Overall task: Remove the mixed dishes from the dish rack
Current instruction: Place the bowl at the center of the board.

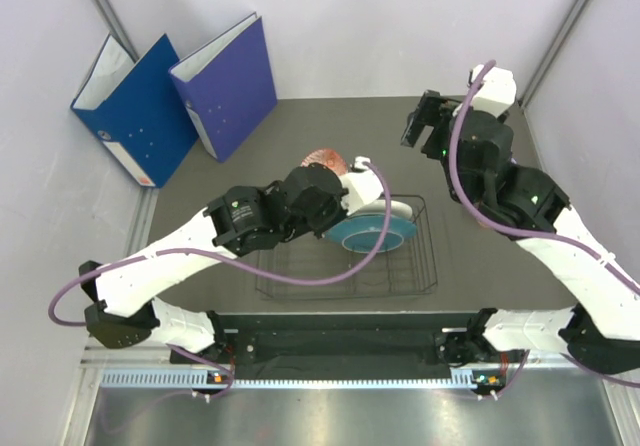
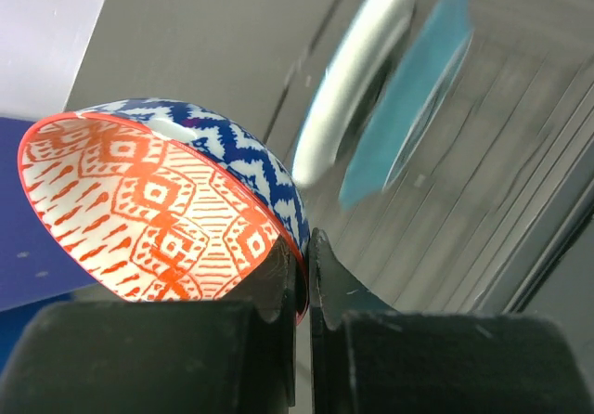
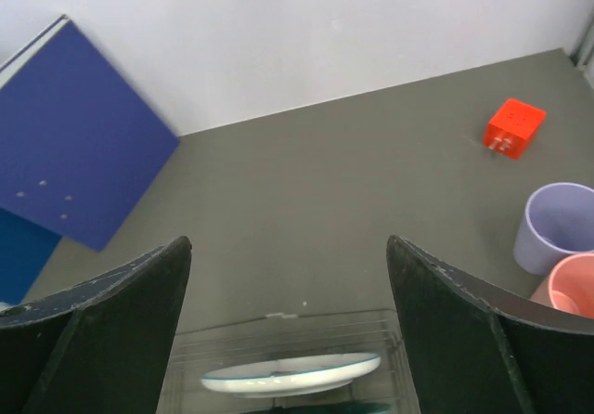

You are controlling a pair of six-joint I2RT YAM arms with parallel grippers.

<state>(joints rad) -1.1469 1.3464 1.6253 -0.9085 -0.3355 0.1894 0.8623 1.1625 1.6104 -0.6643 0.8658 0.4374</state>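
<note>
— What do we see of the room?

— A dark grey bench (image 1: 330,126) closed in by pale walls. Two blue binders (image 1: 135,106) stand propped at its far left corner. A small red block (image 3: 513,126) sits at the far right, near the lavender cup (image 3: 557,224) and salmon-pink cup (image 3: 575,284), which stand just beside each other.

— And the small red-patterned bowl (image 2: 158,210)?

— Our left end effector (image 2: 306,247) is clenched on its rim, one finger inside and one outside. The bowl is tipped on its side, just past the far edge of the dish rack (image 1: 300,276).

— The plates?

— The teal plate (image 1: 370,234) and white plate (image 3: 292,374) stand on edge in the rack, to the bowl's right.

— Our right end effector (image 3: 288,247)?

— Released, jaws wide apart, hovering beyond the rack and touching nothing.
</note>
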